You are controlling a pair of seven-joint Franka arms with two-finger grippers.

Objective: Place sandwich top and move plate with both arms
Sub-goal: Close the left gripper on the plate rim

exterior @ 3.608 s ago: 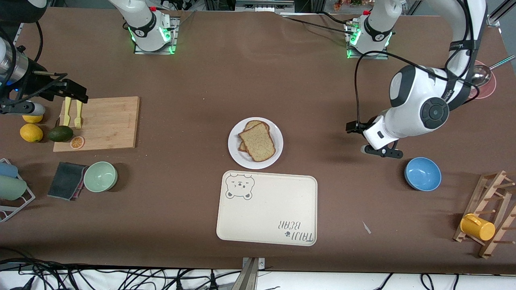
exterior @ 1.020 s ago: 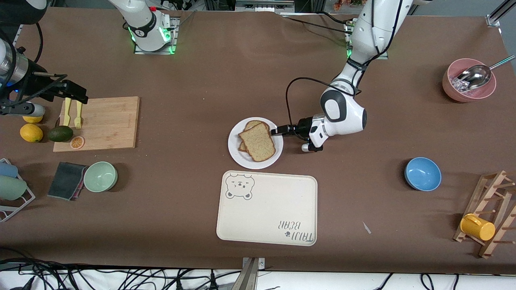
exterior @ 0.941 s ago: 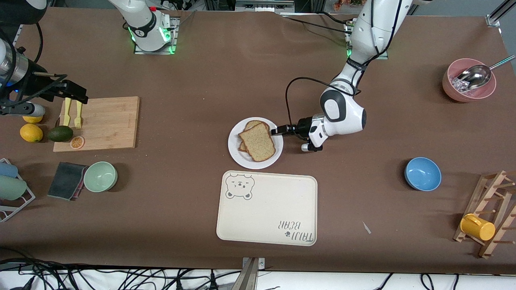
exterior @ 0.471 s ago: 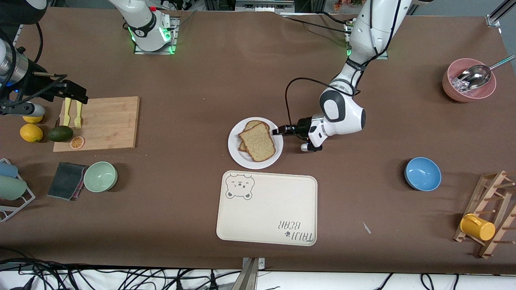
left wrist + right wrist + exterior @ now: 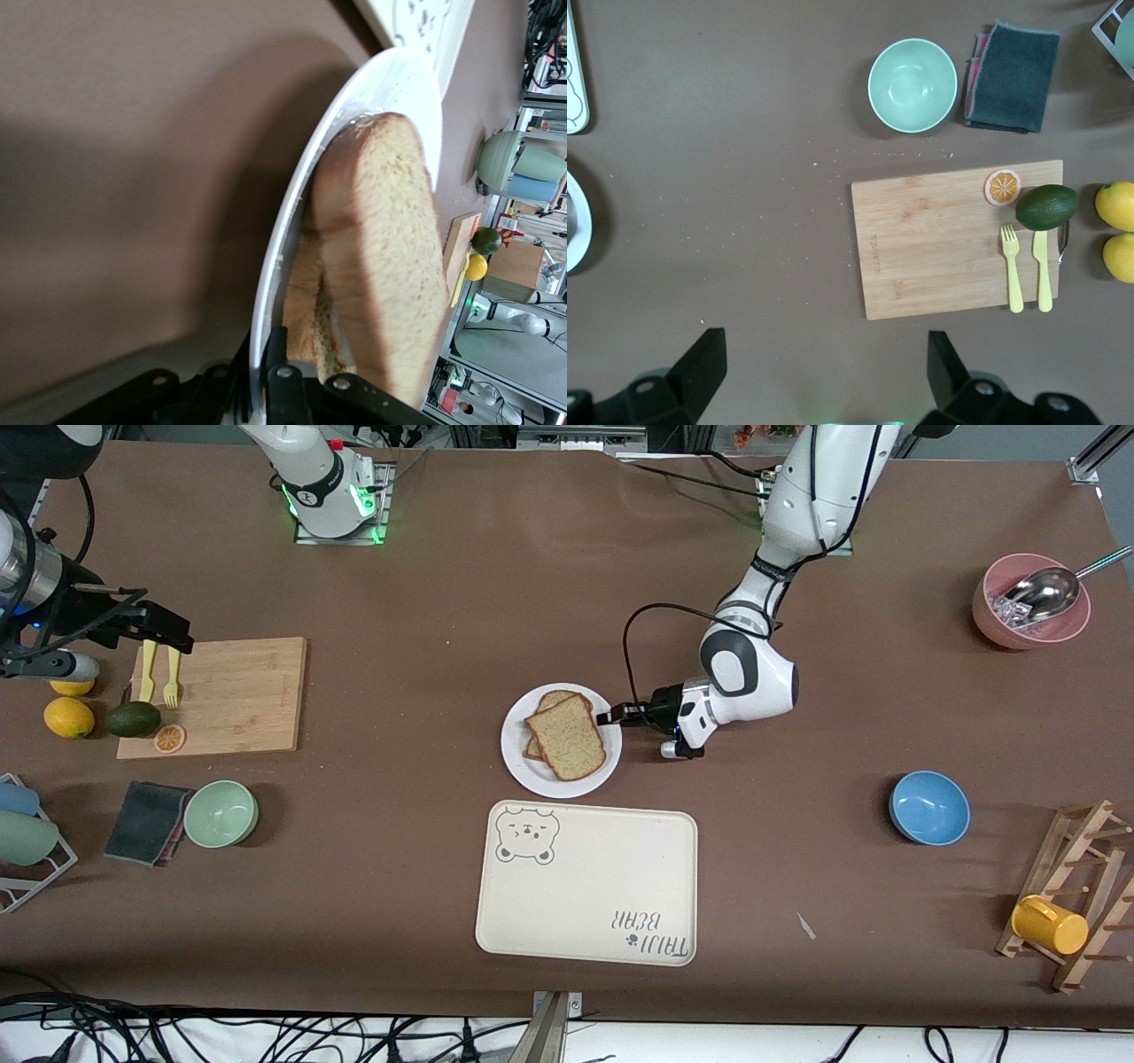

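Observation:
The white plate (image 5: 532, 774) sits mid-table. The speckled tan sandwich top (image 5: 567, 737) lies on it, over another bread slice (image 5: 554, 697). My left gripper (image 5: 611, 716) is low at the plate's rim, on the side toward the left arm's end. In the left wrist view its fingers (image 5: 282, 341) stand one above and one below the rim (image 5: 354, 106), shut on it, with the sandwich top (image 5: 390, 266) close by. My right gripper (image 5: 164, 633) waits open and empty over the table by the cutting board; it shows wide open in the right wrist view (image 5: 824, 372).
A cream bear-print tray (image 5: 585, 886) lies just nearer the camera than the plate. A cutting board (image 5: 221, 695) with a fork and knife, avocado, lemons, a green bowl (image 5: 221, 813) and a cloth are at the right arm's end. A blue bowl (image 5: 929, 807), pink bowl (image 5: 1028, 611) and mug rack (image 5: 1063, 921) are at the left arm's end.
My left arm came over from beside the blue bowl to the plate's rim, and over the last second it has stayed there. The right arm has not moved.

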